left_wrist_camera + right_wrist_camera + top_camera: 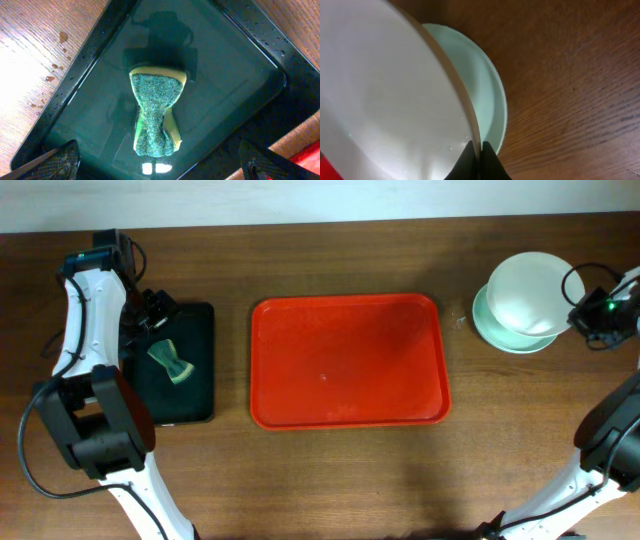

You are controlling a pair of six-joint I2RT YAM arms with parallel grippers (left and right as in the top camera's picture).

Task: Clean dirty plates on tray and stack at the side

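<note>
The red tray (pixel 345 415) lies in the middle of the table with no plates on it. To its right a white plate (pixel 528 290) is held tilted over a pale mint plate (pixel 492 330) on the wood. My right gripper (pixel 478 150) is shut on the white plate's rim (pixel 465 115), with the mint plate (pixel 490 95) just beneath. My left gripper (pixel 155 162) is open above a green and yellow sponge (pixel 155 112) lying in the black tray (pixel 235 75). A third plate is not visible.
The black tray (pixel 205 395) sits left of the red tray with the sponge (pixel 172 360) in it. Small brown spots (pixel 56 65) mark the wood beside it. The right arm's cable and base (pixel 610 440) stand at the right edge.
</note>
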